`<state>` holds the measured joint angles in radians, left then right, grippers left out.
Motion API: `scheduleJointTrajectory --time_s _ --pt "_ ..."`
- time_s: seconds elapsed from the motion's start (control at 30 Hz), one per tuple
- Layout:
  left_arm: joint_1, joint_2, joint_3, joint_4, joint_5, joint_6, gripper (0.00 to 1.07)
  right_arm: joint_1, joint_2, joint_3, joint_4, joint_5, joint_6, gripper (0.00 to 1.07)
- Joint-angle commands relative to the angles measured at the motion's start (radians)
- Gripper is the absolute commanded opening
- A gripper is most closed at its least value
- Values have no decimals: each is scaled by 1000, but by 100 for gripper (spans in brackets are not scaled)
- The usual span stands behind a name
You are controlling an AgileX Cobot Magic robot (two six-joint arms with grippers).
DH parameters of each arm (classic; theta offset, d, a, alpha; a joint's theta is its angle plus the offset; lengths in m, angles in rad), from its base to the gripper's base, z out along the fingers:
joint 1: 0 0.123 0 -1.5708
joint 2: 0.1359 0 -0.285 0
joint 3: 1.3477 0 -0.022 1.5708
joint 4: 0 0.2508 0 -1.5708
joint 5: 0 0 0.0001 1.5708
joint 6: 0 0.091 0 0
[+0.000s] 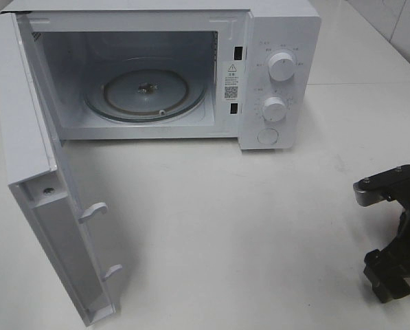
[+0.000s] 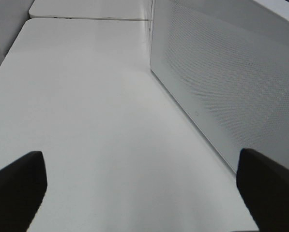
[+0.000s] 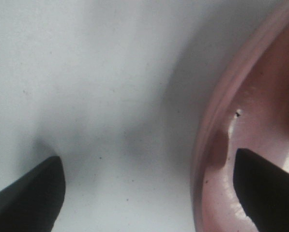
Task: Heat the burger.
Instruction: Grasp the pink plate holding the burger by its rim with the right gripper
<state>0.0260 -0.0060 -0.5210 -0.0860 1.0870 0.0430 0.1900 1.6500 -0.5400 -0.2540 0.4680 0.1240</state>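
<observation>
The burger is out of view in every frame. In the right wrist view, my right gripper (image 3: 145, 155) stands open low over the table, straddling the rim of a pink plate (image 3: 260, 121). One fingertip (image 3: 35, 193) is over the white table, the other over the plate's inside. The exterior view shows only the right arm (image 1: 397, 227), at the right edge of the table. My left gripper (image 2: 140, 153) is open with nothing between its fingers, over bare table beside the microwave's open door.
The white microwave (image 1: 280, 41) stands at the back with its door (image 1: 33, 172) swung wide open toward the front left. Its glass turntable (image 1: 146, 93) carries nothing. Two knobs and a button sit on its right panel. The white table (image 1: 246, 227) stretches in front.
</observation>
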Motion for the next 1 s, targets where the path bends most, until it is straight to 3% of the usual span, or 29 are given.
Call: scheduleJointTrajectory --time_s 0.03,0.1,0.13,0.2,0.23,0.27,0.33,0.37,0.4,0.43,0.47,0.5,0.53,0.6,1.0 --pt "-7 -18 3 0 -14 0 100 -3 7 8 -14 -11 2 85" --pt "-7 -18 3 0 -14 0 100 -3 7 8 -14 -11 2 83" --pt "-7 -18 3 0 -14 0 100 -3 7 8 -14 -11 1 75" --pt "-7 -18 3 0 -14 0 100 -3 7 8 -14 -9 1 71" --pt "-7 -18 3 0 -14 0 100 -3 7 8 -9 -5 2 61" --pt "-7 -18 3 0 -14 0 100 -3 7 8 -9 -5 2 61" --pt "-7 -18 3 0 -14 0 100 -3 7 8 -9 -3 8 43" --pt "-7 -18 3 0 -14 0 100 -3 7 8 -9 -3 8 43" --pt "-7 -18 3 0 -14 0 100 -3 7 8 -10 -3 13 29" --pt "-7 -18 3 0 -14 0 100 -3 7 8 -10 -3 14 22" --pt "-7 -18 3 0 -14 0 100 -3 7 8 -10 -3 14 22" --pt "-7 -18 3 0 -14 0 100 -3 7 8 -10 -11 14 11" --pt "-7 -18 3 0 -14 0 100 -3 7 8 -10 -11 14 11" --pt "-7 -18 3 0 -14 0 100 -3 7 8 -25 -27 7 0" --pt "-7 -18 3 0 -14 0 100 2 7 -1 -83 -48 107 0"
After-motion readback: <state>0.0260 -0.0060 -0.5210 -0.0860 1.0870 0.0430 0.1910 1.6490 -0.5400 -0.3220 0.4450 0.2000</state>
